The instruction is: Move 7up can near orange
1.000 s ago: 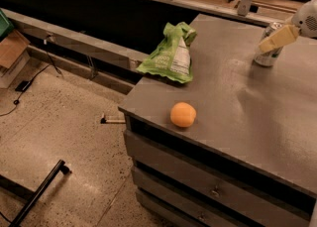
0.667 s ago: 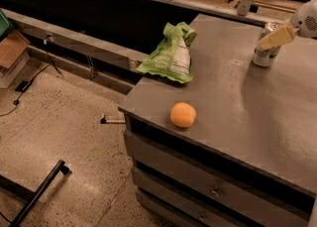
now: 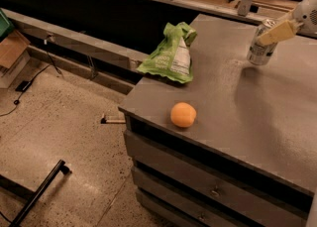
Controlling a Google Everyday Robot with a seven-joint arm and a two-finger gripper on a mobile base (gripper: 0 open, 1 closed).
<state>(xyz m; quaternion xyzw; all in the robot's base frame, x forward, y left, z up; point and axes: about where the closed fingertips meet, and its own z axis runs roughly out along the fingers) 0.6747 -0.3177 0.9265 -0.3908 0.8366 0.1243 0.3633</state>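
The 7up can, silver-grey with a pull-tab top, is held tilted just above the grey counter at the far right. My gripper comes in from the top right edge and sits at the can's upper part, partly covering it. The orange, small, round and smooth, lies near the counter's front left edge, well apart from the can and to its lower left.
A green chip bag lies on the counter's left edge, between the orange and the back. Drawers run under the counter front. To the left the speckled floor lies far below, with a black bar on it.
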